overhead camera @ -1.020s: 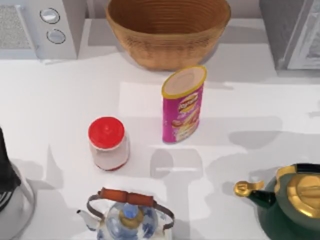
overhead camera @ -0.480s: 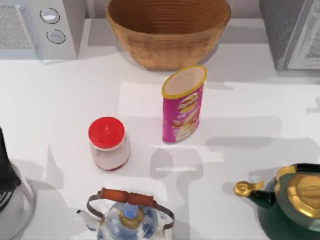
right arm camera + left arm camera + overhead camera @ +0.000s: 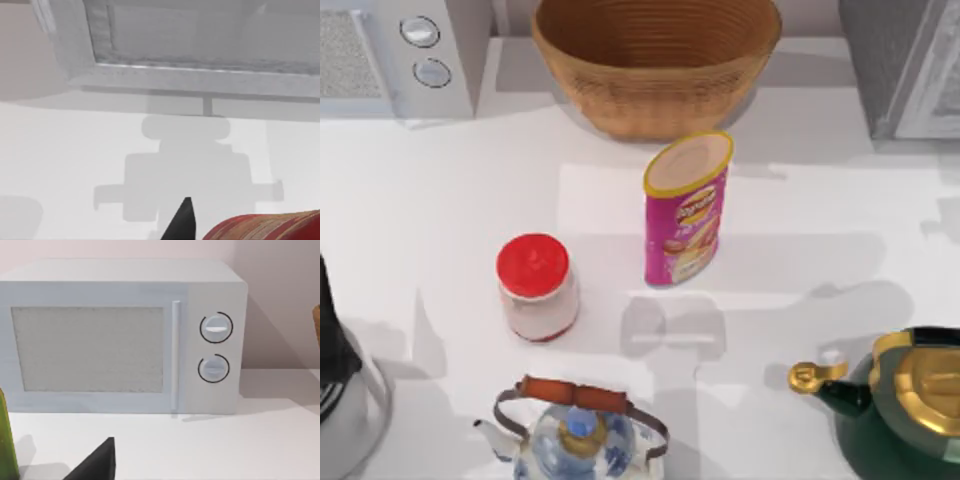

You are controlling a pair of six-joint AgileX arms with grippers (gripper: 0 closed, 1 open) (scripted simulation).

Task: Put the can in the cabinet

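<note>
The purple can (image 3: pixel 686 208) stands upright mid-table, just in front of the wicker basket (image 3: pixel 655 62), w/ the red-lidded jar (image 3: pixel 535 286) near it to the left; nothing touches it. Vs the earlier top-view pics, no object has budged, but the soft shadows on the right half of the table have shifted and reshaped, so the right arm is prob. on the move above that side (a judgement from shadow alone). The right wrist view faces the grey cabinet (image 3: pixel 200 45) low down, w/ the arm's own blocky shadow on the white table (image 3: pixel 70 150) below it; a dark fingertip (image 3: pixel 182 222) pokes in at the edge, and I can't tell whether those fingers are spread or pressed together, or if they hold anything. Left wrist view faces the microwave (image 3: pixel 125 335), w/ one dark fingertip (image 3: pixel 97 462) in the corner, spread unknown; that arm looks parked. For the task: unclear whether a can is grasped yet, cabinet approach or door work seems first.
</note>
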